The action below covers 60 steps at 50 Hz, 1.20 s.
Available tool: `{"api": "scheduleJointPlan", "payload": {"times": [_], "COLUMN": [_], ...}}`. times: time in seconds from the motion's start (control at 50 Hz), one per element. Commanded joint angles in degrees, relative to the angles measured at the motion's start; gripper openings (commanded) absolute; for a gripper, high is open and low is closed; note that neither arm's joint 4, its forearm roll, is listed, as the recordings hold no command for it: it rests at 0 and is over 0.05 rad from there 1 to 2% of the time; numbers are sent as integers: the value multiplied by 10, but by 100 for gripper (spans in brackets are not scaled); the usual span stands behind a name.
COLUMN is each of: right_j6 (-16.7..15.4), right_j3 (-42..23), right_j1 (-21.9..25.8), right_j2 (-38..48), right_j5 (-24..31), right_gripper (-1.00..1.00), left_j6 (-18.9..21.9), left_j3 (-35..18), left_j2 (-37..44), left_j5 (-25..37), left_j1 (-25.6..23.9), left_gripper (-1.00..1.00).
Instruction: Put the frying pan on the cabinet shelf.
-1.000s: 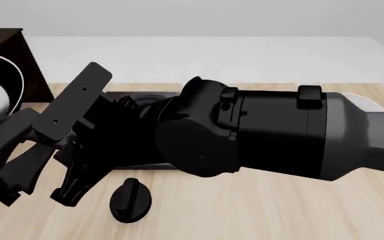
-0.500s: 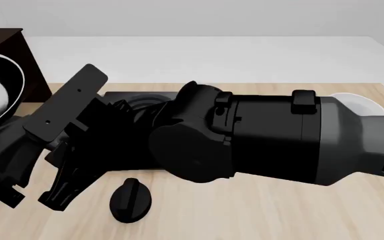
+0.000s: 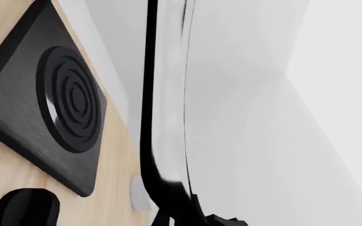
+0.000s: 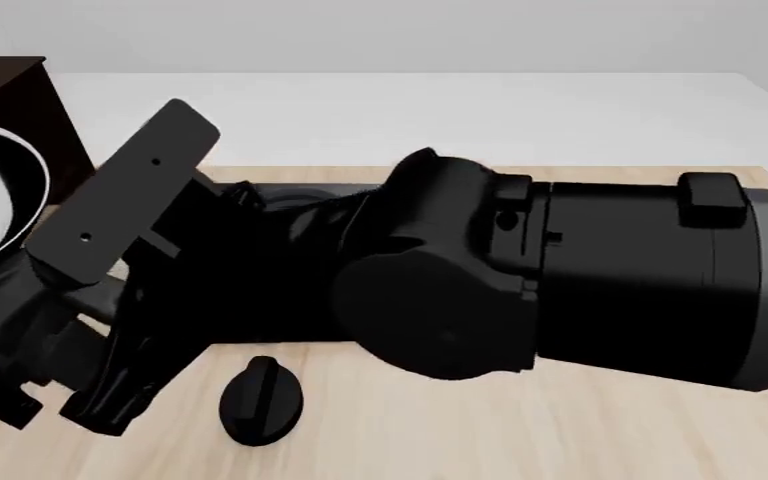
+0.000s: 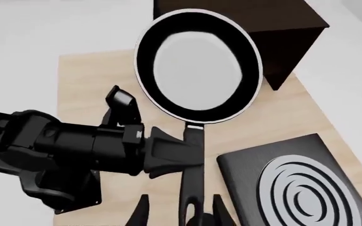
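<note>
The frying pan point(image 5: 198, 77) is off the counter point(image 5: 99, 84), held in the air with its pale inside bare and nothing in it. In the right wrist view it hangs just in front of the dark cabinet point(image 5: 275, 28), its far rim overlapping the cabinet's top edge; whether it touches cannot be told. The left gripper point(image 5: 190, 151) has its jaws clamped across the pan's long handle point(image 5: 192, 169), just behind the bowl of the pan. The right gripper point(image 5: 179, 214) has its jaws apart, one on each side of the handle's looped end, not pressing on it.

In the front view the right arm point(image 4: 558, 290) fills most of the frame and hides much of the stove plate point(image 5: 288, 188). A black knob point(image 4: 261, 398) lies on the light wooden counter just beside the arm. Beyond the counter, floor and walls are plain white.
</note>
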Motion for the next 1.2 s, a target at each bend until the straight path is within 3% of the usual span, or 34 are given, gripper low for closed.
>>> {"api": "scheduleJointPlan", "payload": {"times": [0.02,0.04,0.14,0.26,0.3,0.34,0.36,0.38,0.42,0.52,0.56,0.66,0.72,0.94,1.2], "right_j6": [-5,20,23,48,33,-24,15,27,21,49,37,65,56,104,92], "right_j3": [14,12,29,82,104,149,162,177,197,266,280,323,356,438,451], "right_j1": [-17,-19,-55,-121,-144,-188,-193,-204,-211,-265,-283,-324,-352,-442,-429], "right_j2": [-49,-60,-100,-185,-212,-259,-276,-291,-310,-375,-396,-477,-516,-640,-635], "right_j5": [4,6,21,14,8,-2,0,-3,-10,-31,-27,-22,-29,-53,-62], "right_gripper": [100,100,100,100,100,100,100,100,100,100,100,100,100,100,100], "left_j6": [15,15,16,18,18,19,18,19,20,21,21,24,26,26,9], "left_j3": [-4,-4,-3,-4,-6,-9,-10,-11,-11,-5,-6,-9,-5,-4,-35], "left_j2": [-3,-2,-1,-1,-3,-6,-8,-9,-7,-3,-5,-5,-1,21,106], "left_j5": [2,2,-3,-1,2,7,9,9,7,1,4,6,0,-23,-98], "left_j1": [12,12,11,10,10,10,9,9,9,9,8,4,4,9,33], "left_gripper": [-100,-100,-100,-100,-100,-100,-100,-100,-100,-100,-100,-100,-100,-100,-100]}}
